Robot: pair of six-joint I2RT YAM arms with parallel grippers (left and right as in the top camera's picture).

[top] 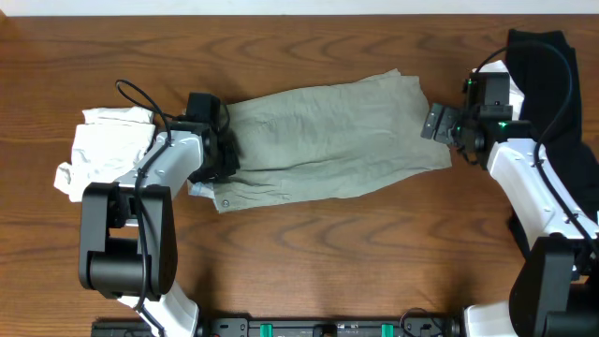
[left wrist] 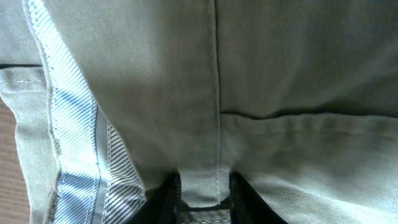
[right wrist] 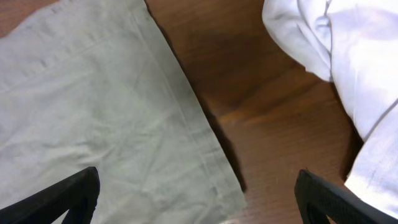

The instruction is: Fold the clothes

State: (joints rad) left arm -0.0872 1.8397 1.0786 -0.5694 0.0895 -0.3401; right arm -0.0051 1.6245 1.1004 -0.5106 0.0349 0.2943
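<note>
khaki shorts [top: 328, 140] lie flat across the middle of the table [top: 328, 253]. the left gripper [top: 217, 150] pinches their waist end, probably to anchor or lift it for a fold. the right gripper [top: 442, 124] hovers at the hem end, jaws spread wide, holding nothing.

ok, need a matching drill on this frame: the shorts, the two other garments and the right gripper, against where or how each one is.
Things:
1. khaki-grey cotton shorts
2. crumpled white cloth garment
3. black cloth garment
4. right gripper

Place or state:
a. bunched at the far right edge, top corner of the overhead view
b. spread flat across the middle of the brown wooden table
c. open, at the right end of the shorts
d. heaped at the left end

Pairs: 1-b, 2-d, 3-a, 4-c
</note>
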